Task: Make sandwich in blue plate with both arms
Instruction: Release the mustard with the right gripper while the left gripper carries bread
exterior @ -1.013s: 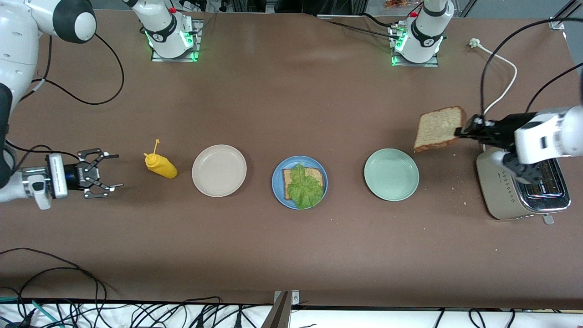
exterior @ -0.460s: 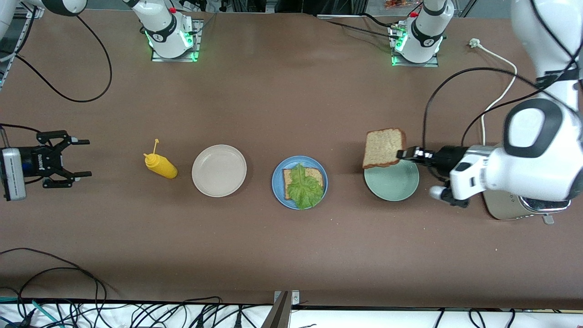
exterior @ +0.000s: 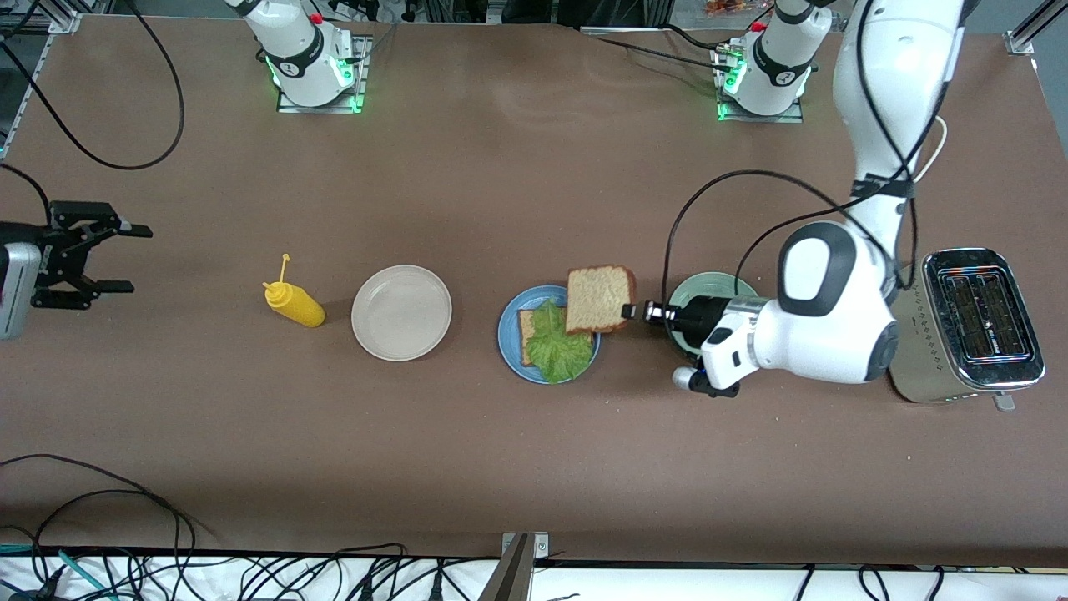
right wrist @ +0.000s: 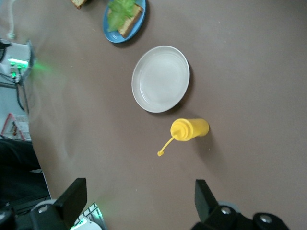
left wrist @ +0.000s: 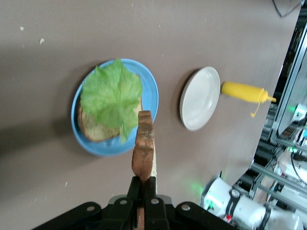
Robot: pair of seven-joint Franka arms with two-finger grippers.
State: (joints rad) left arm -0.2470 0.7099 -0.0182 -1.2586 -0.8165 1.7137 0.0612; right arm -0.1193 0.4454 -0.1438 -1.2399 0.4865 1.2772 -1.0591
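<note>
Left gripper (exterior: pixel 627 311), jaws pinching bread slice (exterior: pixel 599 299) by its edge over blue plate (exterior: pixel 509 338)'s rim; off-centre release risks missing lettuce (exterior: pixel 556 342). Right gripper (exterior: pixel 104 259) rises and turns away, jaws spread.

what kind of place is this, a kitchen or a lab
Most likely a robotics lab set up as a mock kitchen: two arms bolted to a brown table, loose cables along its edge, and a toaster, a blue plate and a mustard bottle laid out as props.
</note>
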